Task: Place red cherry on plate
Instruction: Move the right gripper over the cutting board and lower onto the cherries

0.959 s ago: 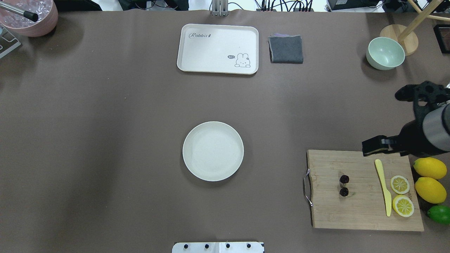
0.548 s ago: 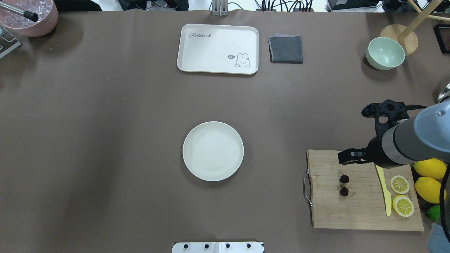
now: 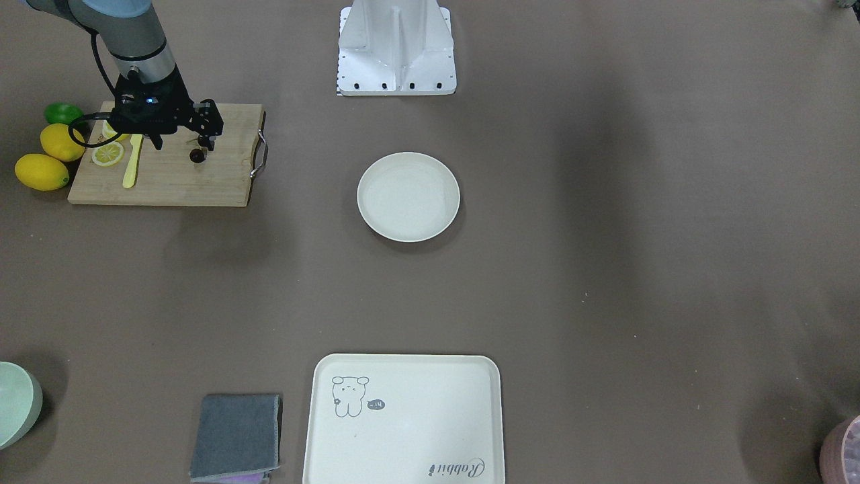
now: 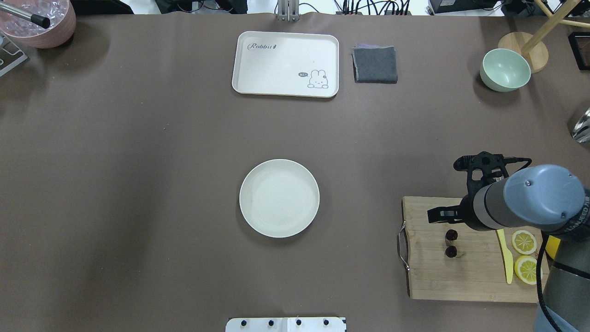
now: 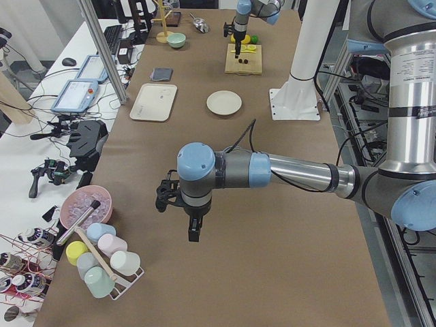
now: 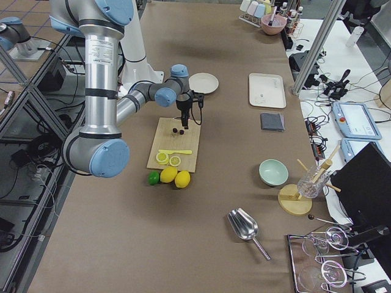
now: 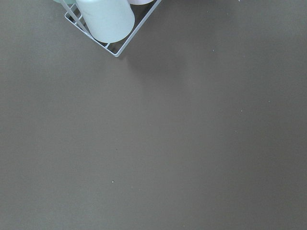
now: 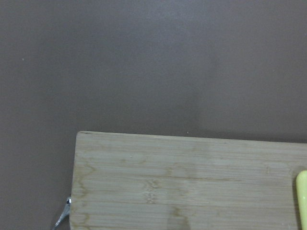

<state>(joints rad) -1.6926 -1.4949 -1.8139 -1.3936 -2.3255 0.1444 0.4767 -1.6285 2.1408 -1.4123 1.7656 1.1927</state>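
On the board [image 4: 474,276] — red cherry [image 4: 451,235] just beside right tool [image 4: 435,215] (opening unclear).

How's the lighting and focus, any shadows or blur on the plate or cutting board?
Overhead exterior: plate evenly lit, no glare, faint shadow beneath. Exterior front-facing: broad dim band on the table beside it. Right wrist-mounted: cutting board close and soft-focused.

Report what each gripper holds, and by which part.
Right gripper holds nothing; the red cherry lies on the cutting board. Left gripper: holds nothing.
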